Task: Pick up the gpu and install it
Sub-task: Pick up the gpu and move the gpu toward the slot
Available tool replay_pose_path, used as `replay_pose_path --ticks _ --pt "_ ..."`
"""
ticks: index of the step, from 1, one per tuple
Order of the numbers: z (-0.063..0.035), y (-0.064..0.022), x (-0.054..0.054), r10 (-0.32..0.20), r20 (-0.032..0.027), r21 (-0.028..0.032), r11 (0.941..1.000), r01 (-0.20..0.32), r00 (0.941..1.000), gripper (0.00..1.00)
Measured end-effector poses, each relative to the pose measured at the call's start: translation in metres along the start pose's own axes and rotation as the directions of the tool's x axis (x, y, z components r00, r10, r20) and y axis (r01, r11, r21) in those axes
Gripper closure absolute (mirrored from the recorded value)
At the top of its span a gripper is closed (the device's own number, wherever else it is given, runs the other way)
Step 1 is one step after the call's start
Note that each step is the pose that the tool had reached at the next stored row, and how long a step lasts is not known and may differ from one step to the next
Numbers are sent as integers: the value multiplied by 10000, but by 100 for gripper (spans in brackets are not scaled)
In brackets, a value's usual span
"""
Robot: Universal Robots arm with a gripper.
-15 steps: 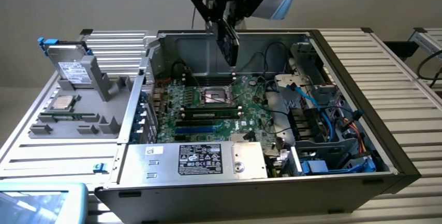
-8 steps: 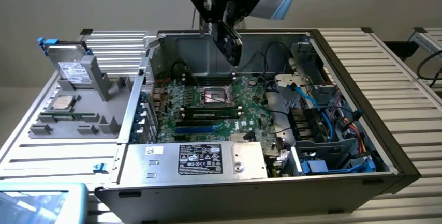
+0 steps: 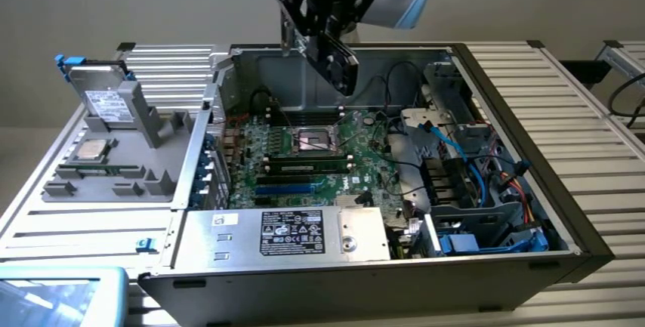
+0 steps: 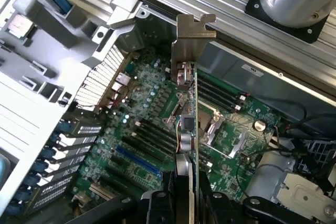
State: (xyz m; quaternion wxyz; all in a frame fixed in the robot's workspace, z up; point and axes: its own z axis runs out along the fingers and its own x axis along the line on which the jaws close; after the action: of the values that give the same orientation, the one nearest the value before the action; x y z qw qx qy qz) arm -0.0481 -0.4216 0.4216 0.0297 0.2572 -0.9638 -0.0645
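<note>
The gripper [image 4: 185, 205] clamps the gpu [image 4: 187, 129] edge-on between its fingers, with the silver bracket [image 4: 190, 43] at the far end. The gpu hangs above the green motherboard [image 4: 136, 148].

- Exterior view: camera off the arm, set high, looking obliquely down into the open computer case [image 3: 333, 289] from moderate distance.
- Wrist view: close above, facing down along the edge-on gpu [image 4: 187, 103] onto the motherboard [image 4: 100, 169].
- Shared field: motherboard, case interior, and the grey parts holder [image 3: 121, 183] beside the case.

Plain pale grey wall [image 3: 151, 2], ribbed aluminium tabletop [image 3: 594, 115], soft even indoor light
</note>
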Motion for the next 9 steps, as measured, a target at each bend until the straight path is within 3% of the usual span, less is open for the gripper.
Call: replay_pose_path --ticks 4,9 --pt "0 0 0 -712 -100 13 9975 712 9974 71" --pt "2 0 0 -1610 -230 21 9869 1611 9867 71"
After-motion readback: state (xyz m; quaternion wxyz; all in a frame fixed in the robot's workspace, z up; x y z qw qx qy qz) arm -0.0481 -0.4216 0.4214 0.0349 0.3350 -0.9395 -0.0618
